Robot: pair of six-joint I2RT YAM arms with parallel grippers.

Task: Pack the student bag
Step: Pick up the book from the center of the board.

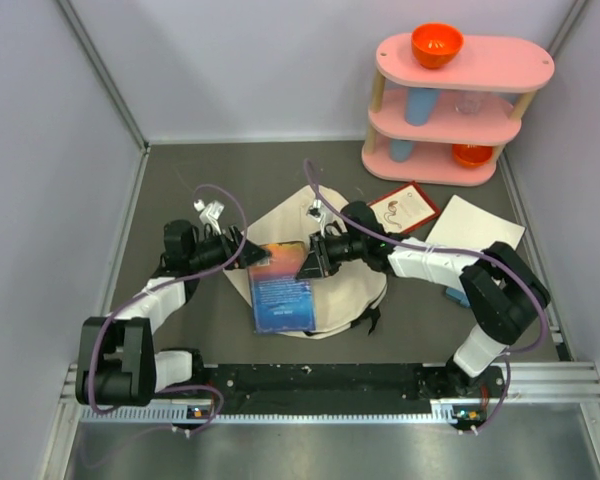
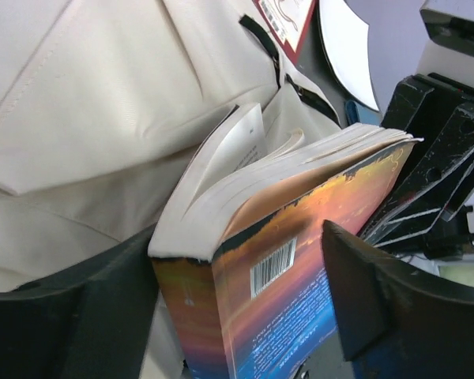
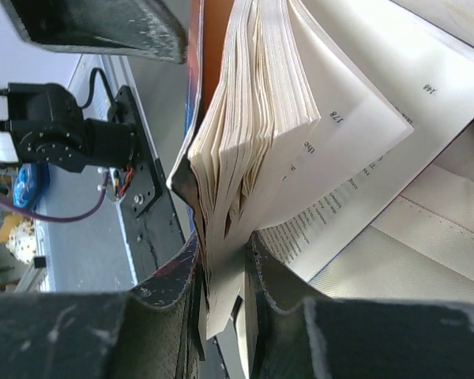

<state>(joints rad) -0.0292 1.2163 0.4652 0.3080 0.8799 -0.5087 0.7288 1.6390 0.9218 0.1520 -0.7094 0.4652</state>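
Observation:
The student bag (image 1: 352, 292), cream canvas with black trim, lies flat in the middle of the table. A paperback book (image 1: 280, 287) with an orange and blue cover is held up above the bag's left part, its pages fanning apart. My left gripper (image 1: 248, 252) is at the book's upper left corner. In the left wrist view its jaws stand wide on either side of the book's (image 2: 284, 237) spine end, open, with cream canvas (image 2: 103, 103) behind. My right gripper (image 3: 225, 253) is shut on the book (image 3: 261, 103), pinching the cover and some pages at the upper right edge.
A pink three-tier shelf (image 1: 460, 100) stands at the back right with an orange bowl (image 1: 437, 44) on top and a blue cup (image 1: 420, 105) below. A red-edged card (image 1: 405, 208) and a white sheet (image 1: 475, 228) lie right of the bag.

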